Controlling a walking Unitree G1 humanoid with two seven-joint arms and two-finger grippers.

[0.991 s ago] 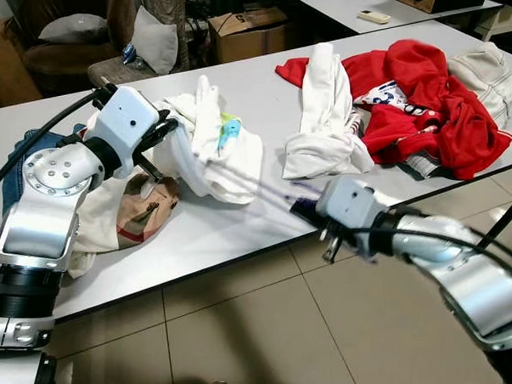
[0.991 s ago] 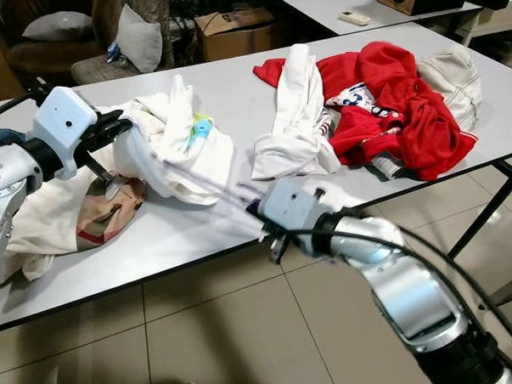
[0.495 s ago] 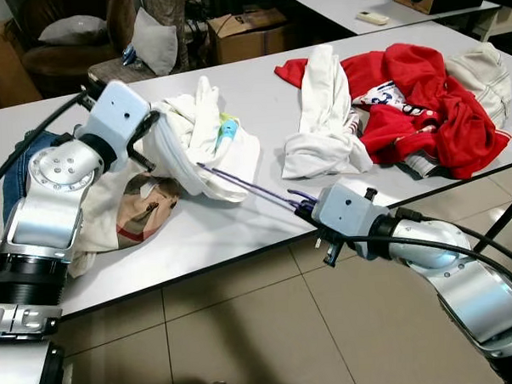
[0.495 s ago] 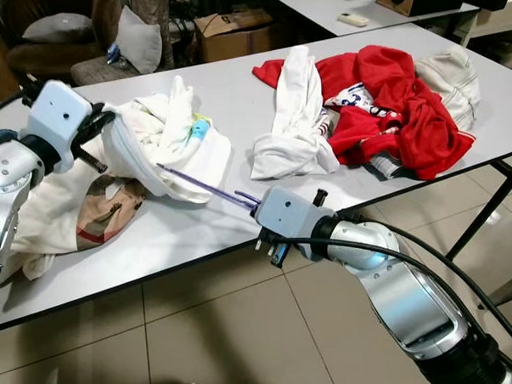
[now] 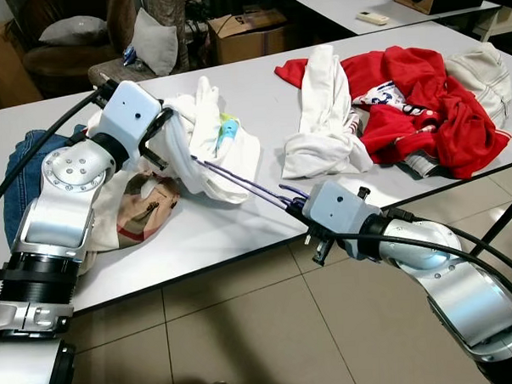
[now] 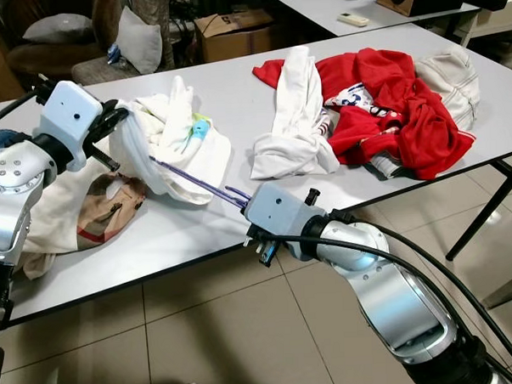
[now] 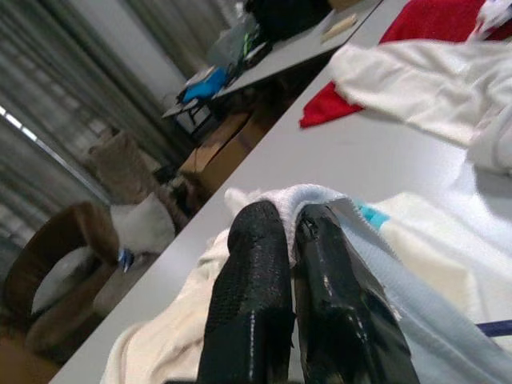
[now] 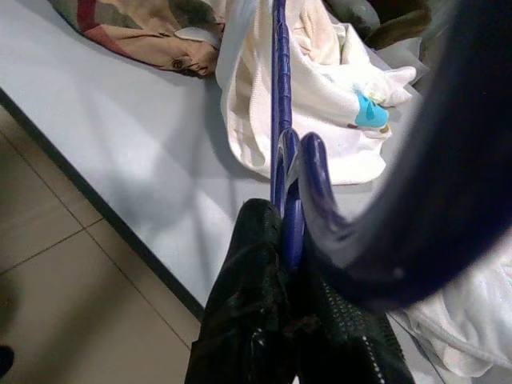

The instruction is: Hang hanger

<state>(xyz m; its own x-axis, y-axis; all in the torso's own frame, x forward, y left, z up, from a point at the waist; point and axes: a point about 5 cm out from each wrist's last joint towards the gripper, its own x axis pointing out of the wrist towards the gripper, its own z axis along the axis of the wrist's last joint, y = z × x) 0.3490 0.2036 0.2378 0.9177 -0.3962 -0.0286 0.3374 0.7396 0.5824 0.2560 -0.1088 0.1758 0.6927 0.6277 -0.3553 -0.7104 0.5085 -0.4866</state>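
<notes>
— Where's the hanger [image 5: 243, 183]?

— Purple one, low over the white surface [image 5: 260, 90], slanting from the right pincer [image 8: 282, 240] up toward ten o'clock into the white garment [image 5: 207, 147]. That pincer is clamped on its hook end, just off the near edge.

— And the left pincer [image 7: 292, 240]?

— Fingers pressed together on a fold of that white garment, lifting it a little. The red clothes [image 5: 422, 91] lie well apart, out at two o'clock.

Before me stood a long white worktop [image 5: 260, 98] on beige floor tiles [image 5: 245, 337]; behind it were a brown armchair [image 5: 58, 47], a cardboard box [image 5: 247, 31] and another table [image 5: 341, 1].
</notes>
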